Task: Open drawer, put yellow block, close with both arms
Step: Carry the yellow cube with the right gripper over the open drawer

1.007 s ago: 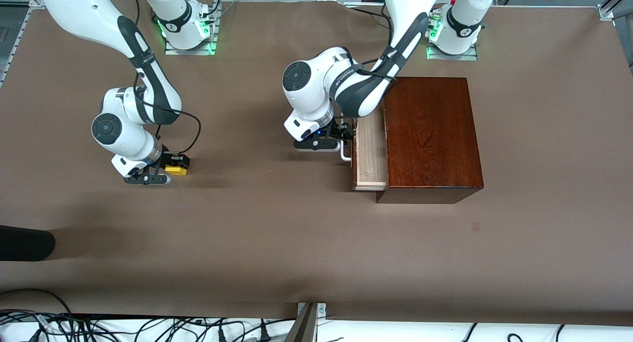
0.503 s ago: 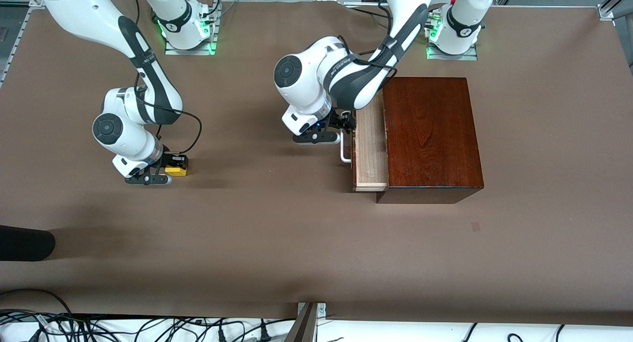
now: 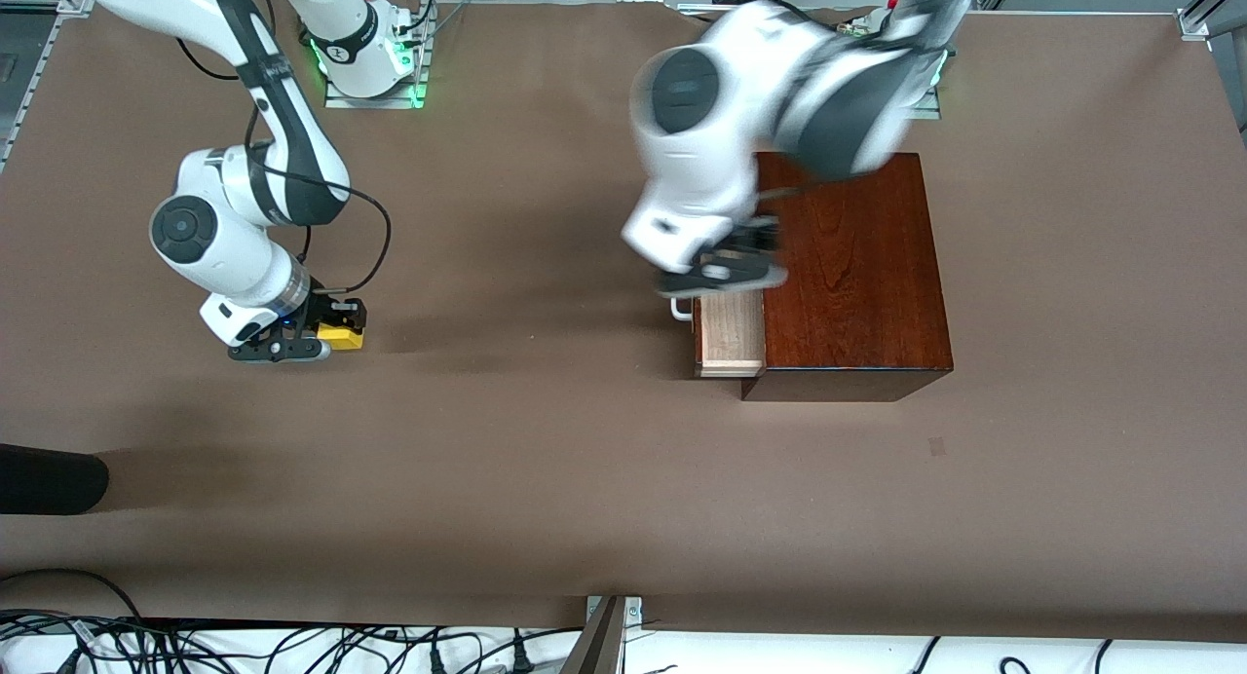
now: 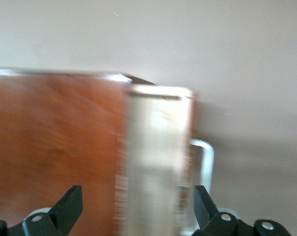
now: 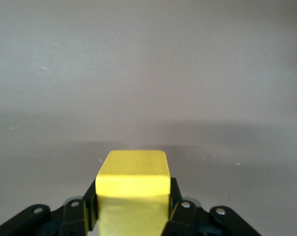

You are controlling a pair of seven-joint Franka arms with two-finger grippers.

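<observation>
The small bright yellow block [image 5: 132, 184] is pinched between our right gripper [image 3: 310, 341]'s black fingers, low at the right arm's end of the brown table [image 3: 507, 479]. Our left gripper [image 4: 138, 216], fingers spread wide, hangs over the part-open pale-wood drawer [image 3: 731, 338] of the glossy mahogany box [image 3: 848, 265].

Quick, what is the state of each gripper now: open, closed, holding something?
Left gripper: open, empty, over the pale wooden drawer.
Right gripper: closed on the small yellow cube.

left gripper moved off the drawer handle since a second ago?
Yes. The left gripper has lifted from beside the handle and now sits open over the drawer, toward the wooden box.
</observation>
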